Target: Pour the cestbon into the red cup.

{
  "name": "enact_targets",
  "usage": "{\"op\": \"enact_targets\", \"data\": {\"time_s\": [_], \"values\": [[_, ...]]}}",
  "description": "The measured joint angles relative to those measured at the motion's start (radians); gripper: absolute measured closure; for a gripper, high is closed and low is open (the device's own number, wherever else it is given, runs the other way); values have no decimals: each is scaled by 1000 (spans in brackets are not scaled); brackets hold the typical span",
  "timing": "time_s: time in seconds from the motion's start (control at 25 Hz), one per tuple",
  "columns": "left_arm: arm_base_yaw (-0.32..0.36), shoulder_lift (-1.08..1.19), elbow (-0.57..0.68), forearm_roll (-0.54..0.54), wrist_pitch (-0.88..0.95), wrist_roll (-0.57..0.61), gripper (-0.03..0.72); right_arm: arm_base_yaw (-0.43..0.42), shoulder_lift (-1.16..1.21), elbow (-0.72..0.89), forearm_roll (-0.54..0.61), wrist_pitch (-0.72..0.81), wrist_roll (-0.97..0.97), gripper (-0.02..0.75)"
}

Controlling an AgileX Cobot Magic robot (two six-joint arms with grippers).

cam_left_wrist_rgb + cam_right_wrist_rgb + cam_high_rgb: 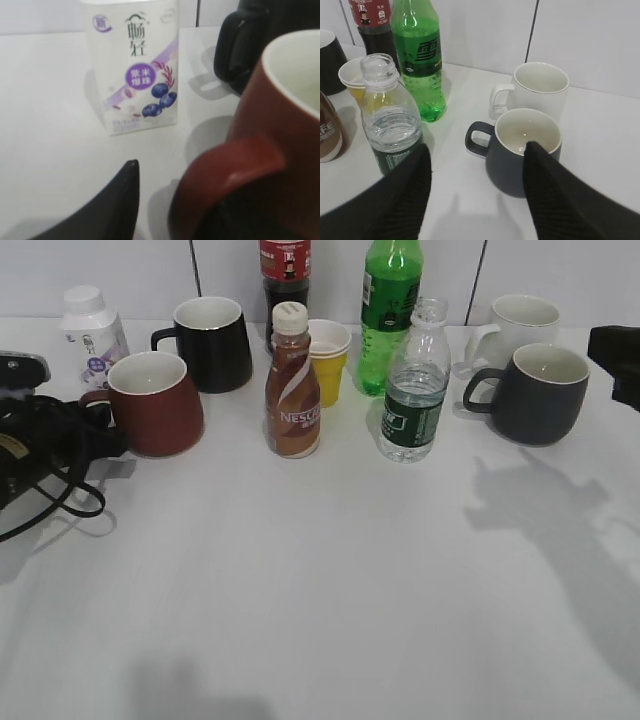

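Observation:
The red cup stands at the left, upright, with its handle toward my left gripper. In the left wrist view the cup fills the right side. My left gripper is open around the handle: one finger is left of it with a gap, and the other shows as a dark shape behind it. The cestbon, capless with a dark green label, stands upright mid-table. It also shows in the right wrist view. My right gripper is open, empty and raised, right of the bottle.
A brown Nescafe bottle, a black mug, a yellow paper cup, a green soda bottle and a cola bottle crowd the back. A dark grey mug and a white mug stand at the right. A white yoghurt bottle stands behind the red cup.

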Motion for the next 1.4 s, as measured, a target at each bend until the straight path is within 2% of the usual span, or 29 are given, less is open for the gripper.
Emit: {"op": "enact_targets", "data": {"time_s": [0.36,0.48,0.56,0.8,0.92,1.08,1.32,1.4], "values": [[0,76,-91,49,-21,0,428,0,1,0,0,0,0,297],[0,91,-113,52,-21,0,513,0,11,0,0,0,0,297],[0,92,-117,53,-21,3,605,0,33,0,0,0,0,297],[0,91,-118,53,-22,4,604,50,111,0,-38,-35,0,297],[0,70,-108,53,-6,8,605,108,183,0,-114,-96,0,297],[0,-3,-56,56,19,17,609,162,312,0,-145,-253,13,286],[0,-192,25,57,77,19,610,168,499,-1,-158,-460,95,175],[0,-260,45,83,130,19,610,168,560,-6,-166,-512,135,159]]}}
